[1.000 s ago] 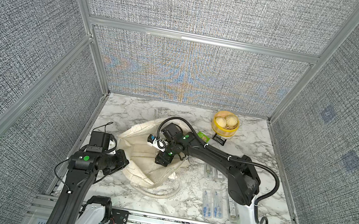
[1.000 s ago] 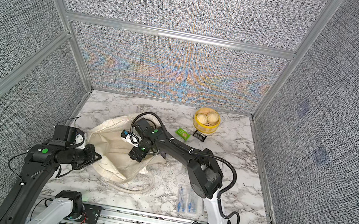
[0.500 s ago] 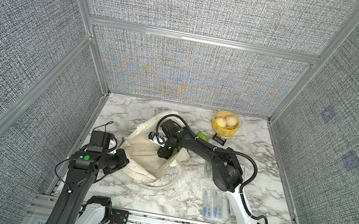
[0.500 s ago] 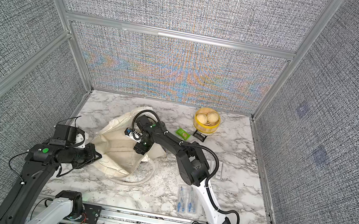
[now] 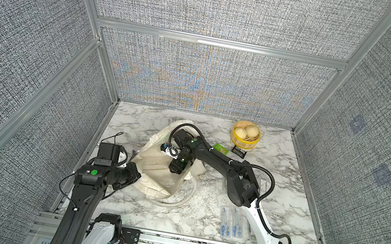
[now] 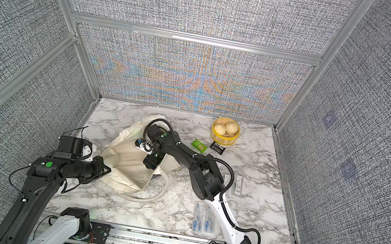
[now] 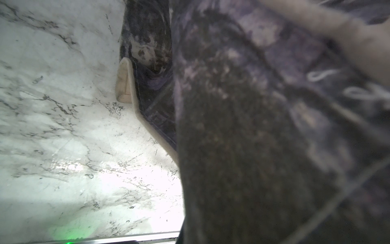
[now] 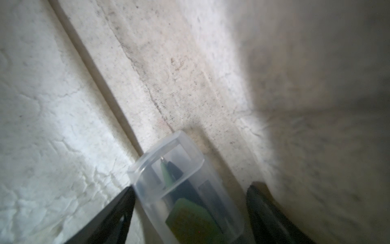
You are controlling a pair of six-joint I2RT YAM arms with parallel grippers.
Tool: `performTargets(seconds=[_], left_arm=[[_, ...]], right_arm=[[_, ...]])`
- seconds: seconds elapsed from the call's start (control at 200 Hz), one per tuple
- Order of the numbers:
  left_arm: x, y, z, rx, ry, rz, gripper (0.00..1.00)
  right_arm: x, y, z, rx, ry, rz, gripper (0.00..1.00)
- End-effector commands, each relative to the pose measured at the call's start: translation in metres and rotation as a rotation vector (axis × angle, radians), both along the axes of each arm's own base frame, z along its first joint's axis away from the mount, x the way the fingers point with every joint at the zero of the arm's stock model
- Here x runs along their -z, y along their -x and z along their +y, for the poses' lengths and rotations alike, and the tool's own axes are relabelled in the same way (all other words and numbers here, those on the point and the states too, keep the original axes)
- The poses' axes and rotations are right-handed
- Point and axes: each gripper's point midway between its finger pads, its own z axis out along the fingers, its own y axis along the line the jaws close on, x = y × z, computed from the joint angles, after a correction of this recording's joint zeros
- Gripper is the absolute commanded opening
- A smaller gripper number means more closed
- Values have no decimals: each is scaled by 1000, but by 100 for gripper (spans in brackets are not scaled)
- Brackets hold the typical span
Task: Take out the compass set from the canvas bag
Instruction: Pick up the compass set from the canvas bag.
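The canvas bag (image 5: 158, 173) lies slumped on the marble worktop (image 5: 292, 199), left of centre, mouth open toward the right, one pale handle (image 5: 183, 199) looping out on the near side.

The left gripper (image 5: 135, 171) is shut on the bag's near-left edge, pinching the fabric; the left wrist view shows only blurred dark printed cloth (image 7: 253, 126) close up, with a cream hem (image 7: 126, 84) resting on the worktop.

The right arm reaches from the near right across to the bag, and the right gripper (image 5: 175, 169) is down inside the mouth. In the right wrist view its jaws stand wide apart, with a clear plastic case (image 8: 185, 190), the compass set, between them. One finger (image 8: 118, 211) is at the case's side; the other (image 8: 263, 211) stands clear of it, so the case is not gripped. Green and dark pieces show through the plastic. The case lies on the bag's cream lining (image 8: 168, 74).

Two more clear cases (image 5: 232, 221) with blue parts lie on the near right of the worktop. A yellow steamer basket (image 5: 245, 138) with buns sits far right, a green packet (image 5: 219, 148) and a black packet (image 5: 239, 152) just beside it.
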Motion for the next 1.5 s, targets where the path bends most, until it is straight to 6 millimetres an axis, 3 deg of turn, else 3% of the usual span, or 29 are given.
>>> performTargets(seconds=[0.0, 0.115, 0.325, 0.72, 1.005, 1.231, 1.491], left_arm=[[1, 0, 5, -10, -30, -2, 0], [0, 1, 6, -11, -32, -4, 0], [0, 0, 5, -9, -28, -3, 0], [-2, -4, 5, -10, -31, -5, 0], [-2, -5, 6, -12, -33, -5, 0], [-2, -6, 6, -12, -33, 4, 0], [-6, -9, 6, -15, -36, -13, 0]], right_arm=[[32, 28, -25, 24, 128, 170, 73], [25, 20, -25, 60, 134, 172, 59], [-6, 14, -7, 38, 35, 124, 49], [-57, 15, 26, 15, -140, 72, 46], [-63, 13, 31, 30, -168, 59, 42], [-110, 18, 37, 33, -208, -16, 42], [-140, 39, 37, 22, -207, -52, 40]])
